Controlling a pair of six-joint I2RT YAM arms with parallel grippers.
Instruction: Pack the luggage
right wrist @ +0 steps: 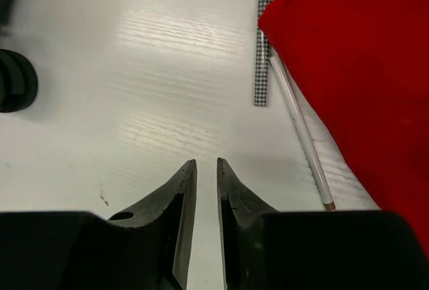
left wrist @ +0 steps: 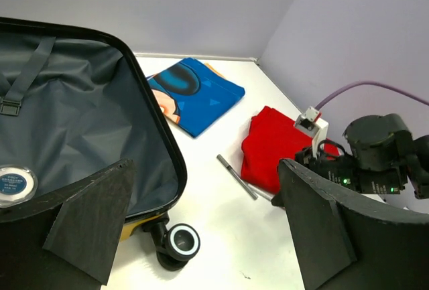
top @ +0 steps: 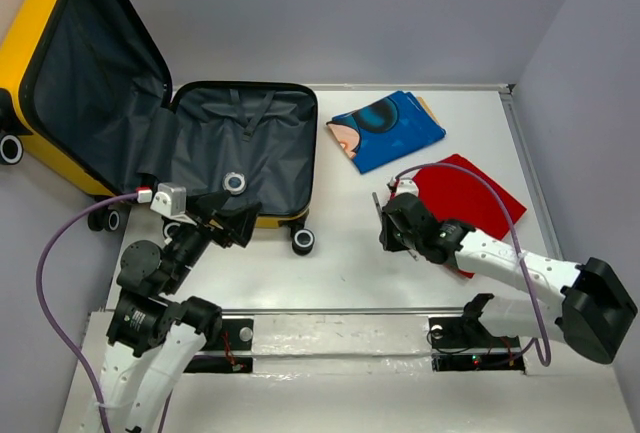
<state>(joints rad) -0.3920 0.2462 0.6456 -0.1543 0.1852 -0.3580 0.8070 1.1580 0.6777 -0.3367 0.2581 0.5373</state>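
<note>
**Open room on the right, a rim close on the left**

The right end effector (right wrist: 206, 164) hangs over bare white surface (right wrist: 134, 69), its fingers nearly pressed together on nothing. Just ahead to its right lie a white pencil (right wrist: 301, 129), a checked stick (right wrist: 263, 55) and a red cloth (right wrist: 362, 69). The left end effector (left wrist: 204, 196), spread wide, hovers over the near rim of the yellow luggage (top: 260, 143), which lies open with grey lining up and its lid propped beyond.

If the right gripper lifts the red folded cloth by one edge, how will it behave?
The red cloth looks soft and folded, so it would probably droop and partly unfold. Pushed, it likely slides on the smooth white table. The thin white stick along its edge might roll away.
</note>
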